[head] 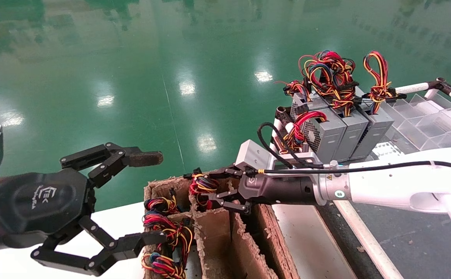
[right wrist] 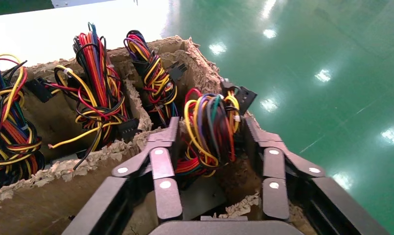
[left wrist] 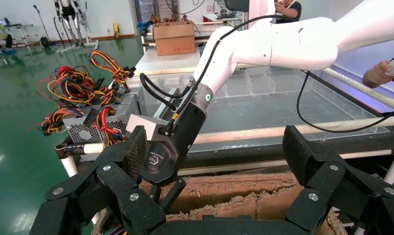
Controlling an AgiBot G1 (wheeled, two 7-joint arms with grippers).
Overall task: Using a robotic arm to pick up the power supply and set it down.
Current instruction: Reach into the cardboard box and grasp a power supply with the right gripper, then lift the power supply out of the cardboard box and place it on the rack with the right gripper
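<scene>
My right gripper (head: 200, 186) (right wrist: 209, 125), the robotic arm at work, reaches into the far slot of a frayed cardboard crate (head: 214, 228). Its black fingers (right wrist: 168, 156) stand open on either side of a red, yellow and blue wire bundle (right wrist: 209, 132) belonging to a power supply (right wrist: 199, 196) sunk in that slot. Only a patch of its grey metal top shows. My left gripper (head: 157, 197) (left wrist: 217, 152) hangs wide open and empty beside the crate's near left side. Three more silver power supplies (head: 338, 133) (left wrist: 87, 129) stand upright on a rack at the far right.
Other crate slots hold wire bundles (head: 167, 232) (right wrist: 94, 98) of further units. Clear plastic bins (head: 423, 120) sit behind the rack. A white tabletop (head: 113, 221) lies under my left gripper. Glossy green floor (head: 171, 58) spreads beyond. A person's hand (left wrist: 381, 73) shows in the left wrist view.
</scene>
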